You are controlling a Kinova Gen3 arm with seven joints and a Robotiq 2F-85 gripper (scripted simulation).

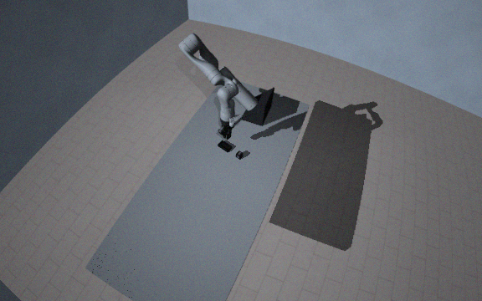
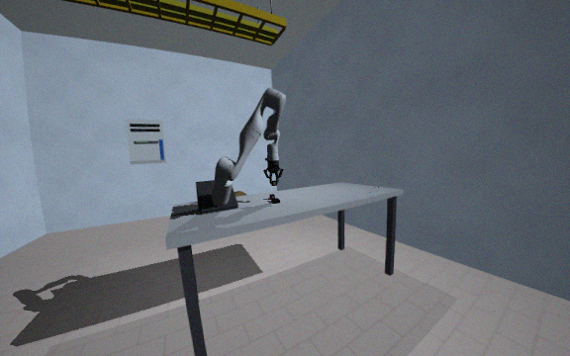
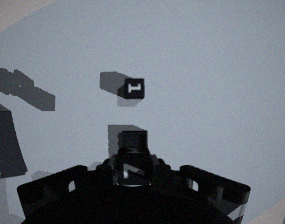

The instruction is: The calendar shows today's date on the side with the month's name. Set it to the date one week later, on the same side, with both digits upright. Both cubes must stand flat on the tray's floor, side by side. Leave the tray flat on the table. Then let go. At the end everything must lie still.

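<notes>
My gripper [image 1: 224, 133] hangs over the grey table, well above its top, as the side view [image 2: 273, 179] shows. It is shut on a dark calendar cube [image 3: 133, 149], seen between the fingers in the wrist view; I can read a white 7 on the cube's face. The second dark cube [image 3: 132, 88] lies alone on the table beyond the gripper, showing a white 1 turned on its side. From above, this cube [image 1: 239, 155] lies to the right of the dark flat tray [image 1: 226, 145], which sits just in front of the gripper. I cannot see the tray in the wrist view.
The arm's base and a dark upright box [image 1: 264, 106] stand at the far end of the table. The table's right edge [image 1: 291, 159] runs not far from the loose cube. A long shadow lies on the floor to the right.
</notes>
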